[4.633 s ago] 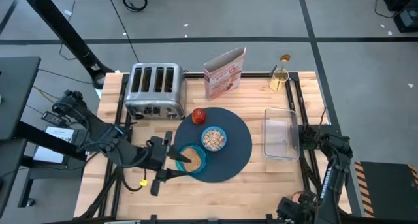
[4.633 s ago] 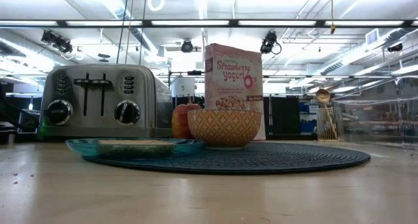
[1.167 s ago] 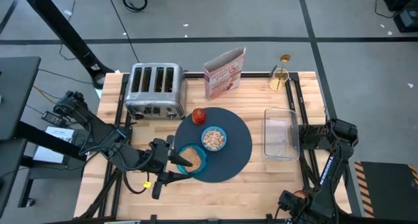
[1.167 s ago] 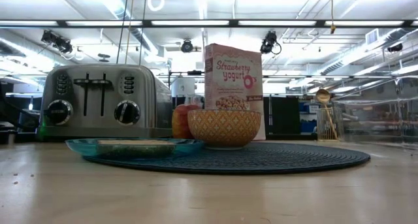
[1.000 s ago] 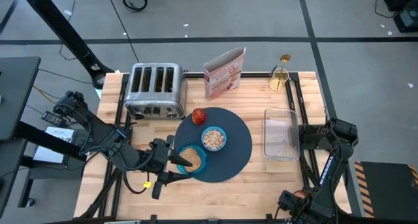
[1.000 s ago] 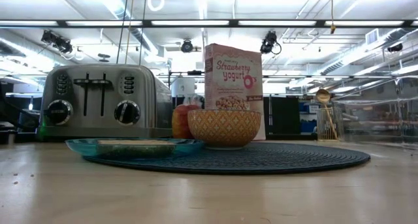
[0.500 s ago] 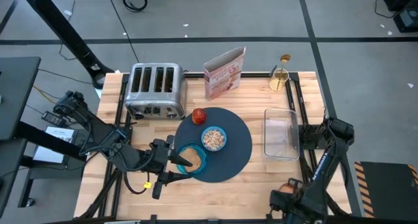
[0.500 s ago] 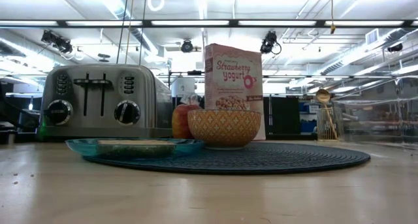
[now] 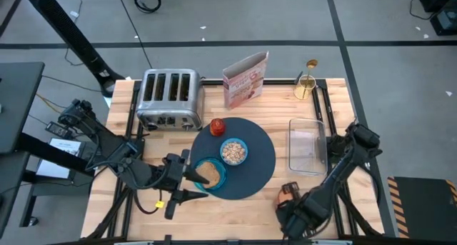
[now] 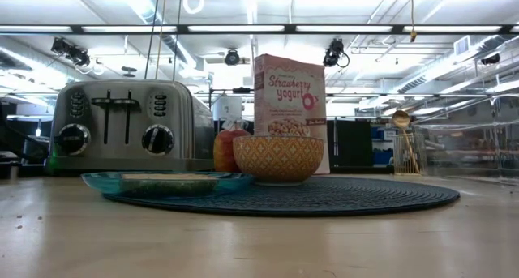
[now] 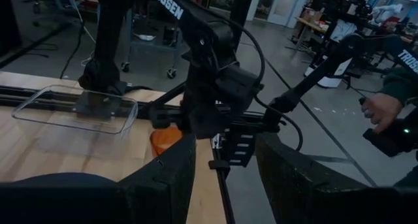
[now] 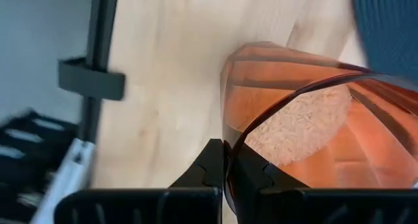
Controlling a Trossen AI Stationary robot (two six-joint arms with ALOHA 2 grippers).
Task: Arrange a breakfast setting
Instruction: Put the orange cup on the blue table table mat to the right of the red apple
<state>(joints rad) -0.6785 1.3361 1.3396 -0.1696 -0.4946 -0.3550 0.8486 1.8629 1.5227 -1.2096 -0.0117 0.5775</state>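
The round dark mat (image 9: 260, 163) lies mid-table. On it are the blue bowl (image 9: 233, 151) of cereal, the red fruit (image 9: 217, 126) and the teal plate (image 9: 218, 179) with the toast slice (image 9: 208, 173). The gold spoon (image 9: 311, 65) stands in a holder at the far right. My left gripper (image 9: 191, 185) is part open, high above the table. My right gripper (image 9: 291, 198) is shut on the amber cup (image 9: 288, 192) over the near right of the table, just right of the mat. My right gripper pinches the amber cup's wall at its rim (image 12: 230, 136), with one finger inside the cup and one outside. The fingers come from above and the cup's mouth faces up. Whether its base is on the table, I cannot tell.
A toaster (image 9: 169, 98) and a yogurt box (image 9: 245, 79) stand along the far side. A clear container (image 9: 307, 145) sits at the right edge. A person's hand (image 11: 379, 113) shows beyond the table. Bare wood lies along the near edge.
My right arm has swung from the table's near right corner toward the left. It has carried the amber cup to a spot close beside the mat's right edge. My left gripper has kept still high above the table.
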